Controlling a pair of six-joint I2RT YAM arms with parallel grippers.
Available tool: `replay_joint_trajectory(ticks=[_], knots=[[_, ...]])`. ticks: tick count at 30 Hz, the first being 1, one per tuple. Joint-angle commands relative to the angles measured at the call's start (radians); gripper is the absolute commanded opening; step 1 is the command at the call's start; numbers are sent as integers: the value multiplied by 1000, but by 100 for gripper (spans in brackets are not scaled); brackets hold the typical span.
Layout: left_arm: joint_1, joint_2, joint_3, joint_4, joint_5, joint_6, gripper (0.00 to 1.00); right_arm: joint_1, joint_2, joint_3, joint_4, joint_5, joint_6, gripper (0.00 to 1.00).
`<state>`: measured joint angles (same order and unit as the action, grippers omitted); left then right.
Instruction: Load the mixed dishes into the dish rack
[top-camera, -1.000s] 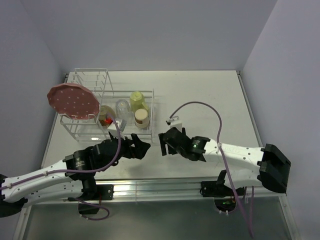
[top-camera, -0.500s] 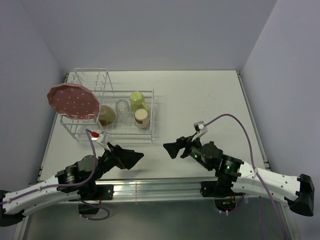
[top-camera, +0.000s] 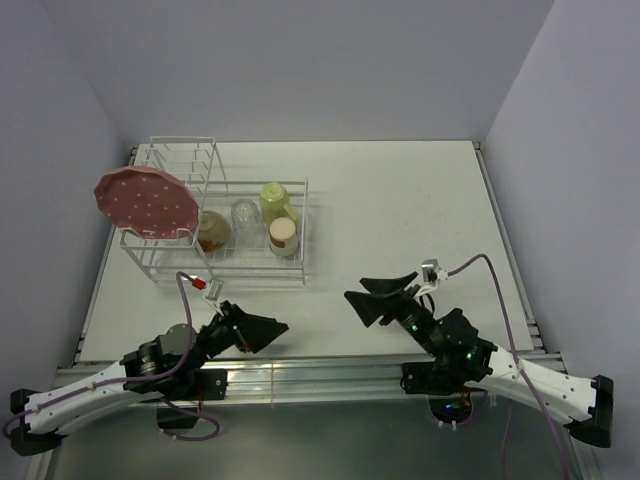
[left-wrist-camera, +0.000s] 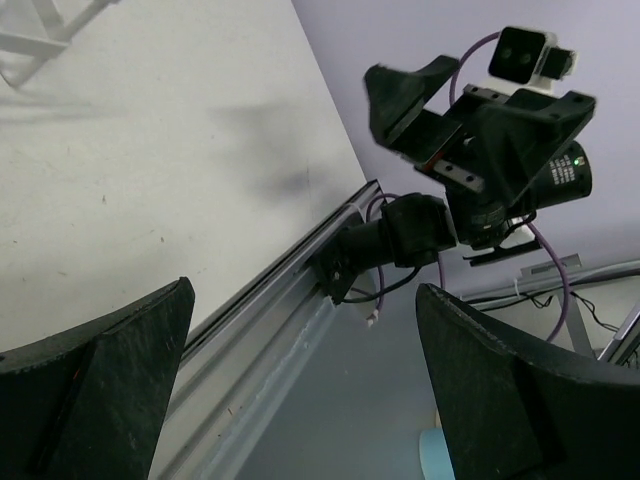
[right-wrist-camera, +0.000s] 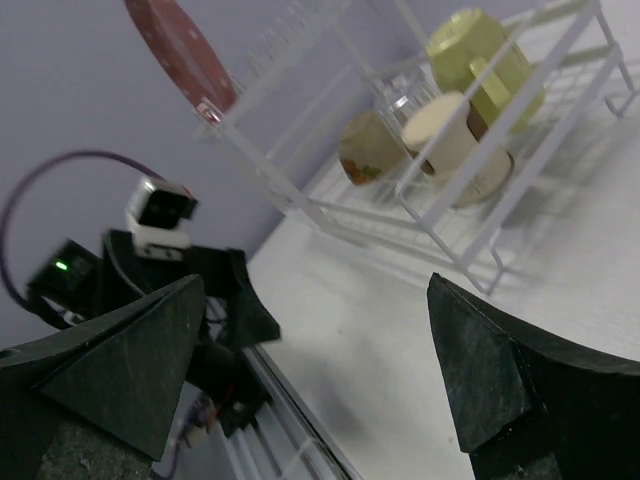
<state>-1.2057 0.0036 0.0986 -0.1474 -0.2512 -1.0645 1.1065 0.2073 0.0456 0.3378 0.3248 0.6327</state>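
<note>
Tabletop (top-camera: 400, 200), white and matte, is enclosed by pale lilac walls (top-camera: 300, 60) on the left, far and right sides, and a metal rail (top-camera: 320, 372) is fixed along its near edge.

The white wire dish rack (top-camera: 240, 270) is set toward the far-left corner. The pink white-dotted plate (top-camera: 147, 203) is seen tilted at the rack's left end, beside the tall slotted section (top-camera: 180, 160). In the lower basket section four pieces are gathered close together: the cream bowl (top-camera: 212, 232), the clear glass tumbler (top-camera: 244, 215), the pale yellow-green mug (top-camera: 277, 200) and a small cup (top-camera: 284, 236).

The left gripper (top-camera: 275, 335) is held well above the near edge, its jaws spread wide with nothing between them. The right gripper (top-camera: 358, 291) is held just off the near edge, likewise spread wide and empty. The two are pointed toward each other. The rack is well apart from both, farther in and to the left. Only bare tabletop is seen between the grippers and the rack, and purple cables (top-camera: 478, 262) are looped over each arm.
</note>
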Motion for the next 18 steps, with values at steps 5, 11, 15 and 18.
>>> replay_joint_trajectory(ticks=[5,11,15,18], knots=[[-3,-159,-127,268,130,-52,99,4,-195,-145,27,66,59,100],[-3,-131,-246,501,207,-92,99,4,-385,-176,-140,118,104,100],[-3,-114,-269,546,202,-103,99,6,-473,-188,-232,132,116,100],[-3,-87,-269,562,198,-104,99,6,-493,-191,-259,146,121,100]])
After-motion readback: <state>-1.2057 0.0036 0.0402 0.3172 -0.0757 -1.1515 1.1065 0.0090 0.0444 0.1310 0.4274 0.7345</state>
